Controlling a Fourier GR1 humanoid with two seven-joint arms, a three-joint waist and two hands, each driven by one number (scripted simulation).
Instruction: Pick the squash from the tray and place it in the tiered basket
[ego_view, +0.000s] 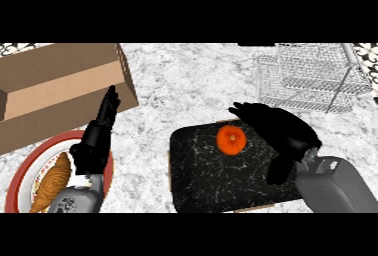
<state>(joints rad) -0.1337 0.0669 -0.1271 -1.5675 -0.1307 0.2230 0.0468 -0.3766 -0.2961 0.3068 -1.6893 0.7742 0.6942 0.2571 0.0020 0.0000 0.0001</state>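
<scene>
Lying on the black marbled tray (214, 185), toward its far edge and about midway across: round orange squash (231, 139), uncovered and held by nothing. Just right of the squash, over the tray's far right part: right robot hand (279, 131), black, released, fingers spread and only slightly bent, pointing toward the tray's far edge, thumb hanging down over the tray's right side; whether touching the squash, cannot tell. Entering past the tray's near right corner: grey forearm (336, 185) of that hand. Beyond the tray's far right corner, only slightly apart from it: wire tiered basket (310, 80), upright on the white-veined desk (192, 80). Left of the tray, apart from it: left robot hand (91, 149), released, fingers straight and pointing away from the viewer, at rest, grasping nothing. Under and left of that hand, farther left of the tray: round plate (29, 172) with a red rim, carrying a brown, ridged pastry-like item (53, 182). Beyond the plate, up and left of the tray: brown cardboard box (59, 85), lying on the desk, its near side overlapped by the left fingertips.
</scene>
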